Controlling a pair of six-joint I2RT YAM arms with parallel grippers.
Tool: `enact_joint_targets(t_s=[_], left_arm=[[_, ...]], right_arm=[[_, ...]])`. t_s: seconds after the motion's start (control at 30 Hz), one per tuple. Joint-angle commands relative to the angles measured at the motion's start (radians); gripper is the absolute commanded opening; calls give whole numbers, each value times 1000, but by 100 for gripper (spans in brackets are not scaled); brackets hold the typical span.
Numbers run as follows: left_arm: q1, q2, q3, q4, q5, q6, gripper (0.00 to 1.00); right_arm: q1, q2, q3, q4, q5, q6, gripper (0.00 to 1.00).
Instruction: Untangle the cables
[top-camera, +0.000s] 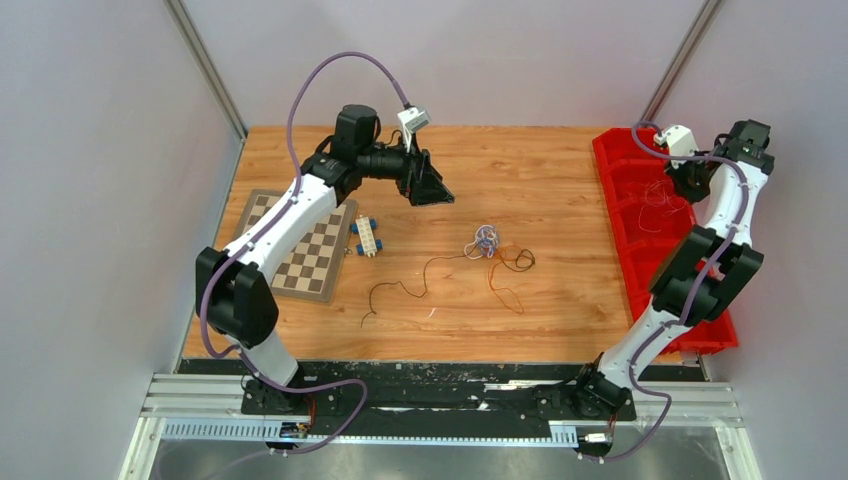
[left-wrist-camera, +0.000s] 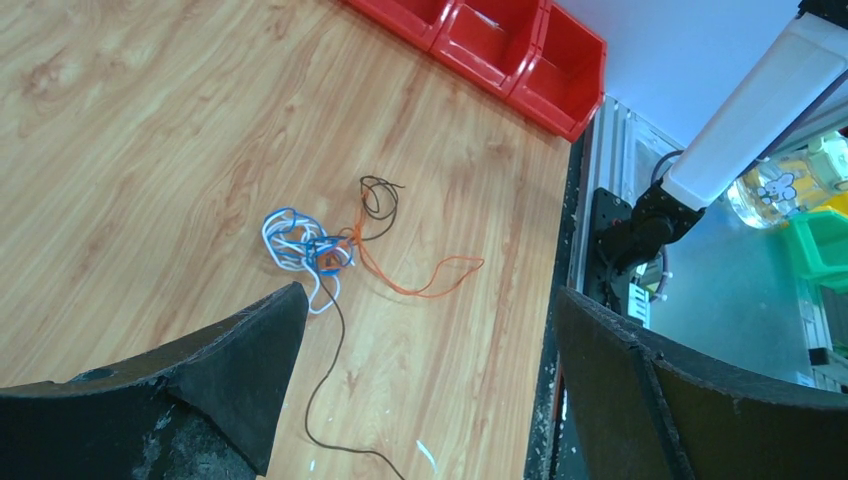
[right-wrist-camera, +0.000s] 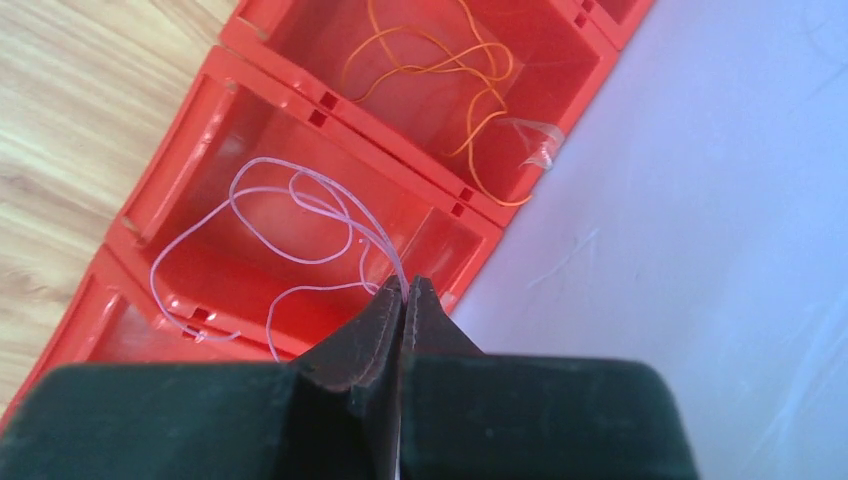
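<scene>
Open table (top-camera: 560, 180) around the cables (top-camera: 487, 243); chessboard (top-camera: 300, 250) left, bins (top-camera: 618, 215) right.

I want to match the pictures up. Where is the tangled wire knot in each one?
Top external: wire knot near the middle.
Left wrist: wire knot just left of centre.
Right wrist: not in it.
Shared landmark: red bins, in all three.

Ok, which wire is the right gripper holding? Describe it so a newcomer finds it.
Find the row of red bins along the table's right edge, then the compartment below the right gripper. The pale lilac wire looping there runs up into its shut jaws; the neighbouring compartment holds an orange wire.
</scene>
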Motion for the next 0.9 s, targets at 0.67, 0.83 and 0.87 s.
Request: enact_joint_targets(t_s=[0.67,0.83,0.87], left_arm=[[10,54,-92,29,-3,-27,99],[-4,167,-112,108,1,-80,85],[-6,189,-108,109,6,-85,80]], right_arm=[[313,-103,-68,-229,-198,183,82],[530,-84,-262,-71,-313,426,80],[562,-60,-267,-61,-327,457,79]])
